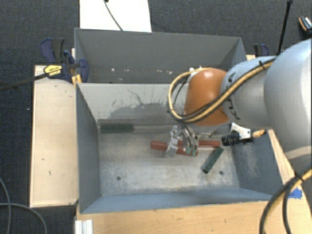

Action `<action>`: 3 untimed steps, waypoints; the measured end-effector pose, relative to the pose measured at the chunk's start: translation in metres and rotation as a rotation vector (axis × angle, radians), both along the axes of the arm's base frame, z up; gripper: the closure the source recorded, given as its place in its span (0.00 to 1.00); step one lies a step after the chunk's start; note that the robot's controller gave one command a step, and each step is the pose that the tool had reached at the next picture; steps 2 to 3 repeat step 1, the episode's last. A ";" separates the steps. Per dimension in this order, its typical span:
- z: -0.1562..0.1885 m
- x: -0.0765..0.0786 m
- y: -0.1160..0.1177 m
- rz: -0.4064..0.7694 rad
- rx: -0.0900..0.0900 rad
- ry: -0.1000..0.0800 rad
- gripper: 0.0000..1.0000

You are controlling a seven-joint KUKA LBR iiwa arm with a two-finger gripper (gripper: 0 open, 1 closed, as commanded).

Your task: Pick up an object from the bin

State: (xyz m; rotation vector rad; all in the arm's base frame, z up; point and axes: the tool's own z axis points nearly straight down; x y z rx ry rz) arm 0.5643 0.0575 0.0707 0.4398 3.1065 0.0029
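The arm is at the grasping step, its gripper low over a red-brown stick lying mid-floor in the bin, fingers narrowly parted seemingly along its length, so closing probably calls for a wrist turn first

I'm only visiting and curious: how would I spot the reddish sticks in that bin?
Look into the grey metal bin, at the middle of its floor, under the gripper. Two reddish sticks lie there, running left to right. They alone are red: the dark bar right of them lies tilted, and the greenish bar lies along the back wall.
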 end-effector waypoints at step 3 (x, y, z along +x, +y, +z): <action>0.136 0.012 0.058 -0.196 0.003 -0.004 1.00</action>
